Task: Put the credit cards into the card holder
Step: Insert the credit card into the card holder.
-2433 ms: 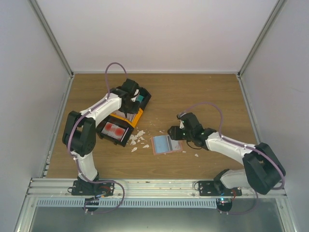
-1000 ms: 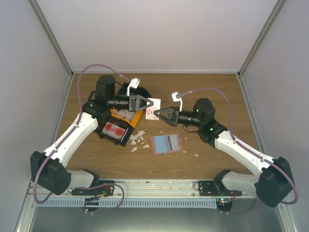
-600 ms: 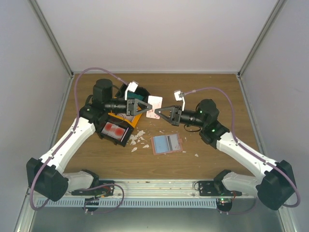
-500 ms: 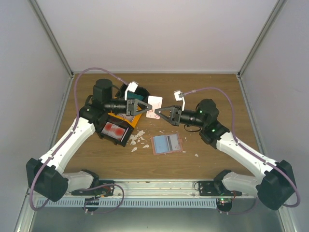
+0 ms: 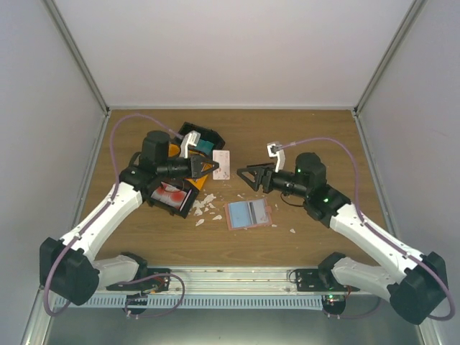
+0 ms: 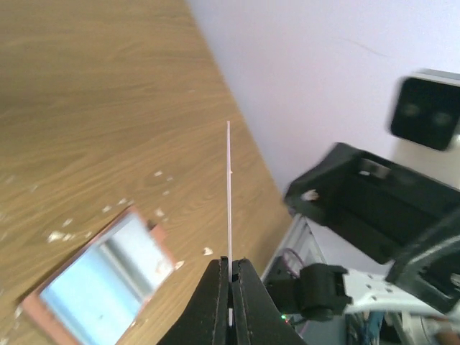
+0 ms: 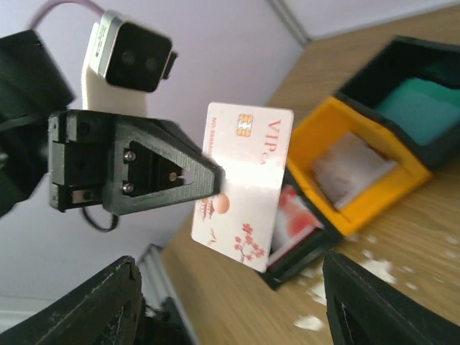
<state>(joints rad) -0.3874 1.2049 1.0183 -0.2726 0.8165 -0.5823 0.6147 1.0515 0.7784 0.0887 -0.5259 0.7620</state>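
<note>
A pale pinkish-white credit card [image 5: 221, 164] hangs above the table, pinched at its left edge by my left gripper [image 5: 213, 167]. In the left wrist view that card [image 6: 228, 194] shows edge-on between the shut jaws. My right gripper [image 5: 246, 178] stands open just right of the card, apart from it; the right wrist view shows the card [image 7: 244, 183] face-on. The salmon card holder [image 5: 248, 214] lies flat below, with its pale blue inside showing. A red card [image 5: 170, 192] lies in a black bin, and a teal one [image 5: 205, 146] in another.
An orange bin [image 5: 204, 175] sits between the two black bins [image 5: 188, 206] at the left. White scraps [image 5: 207, 205] are scattered beside the bins and near the holder. Grey walls close in the wooden table [image 5: 302, 136] on three sides.
My right gripper has opened, let go of the pale card and drawn back to the right. The left gripper keeps the card and has shifted slightly left.
</note>
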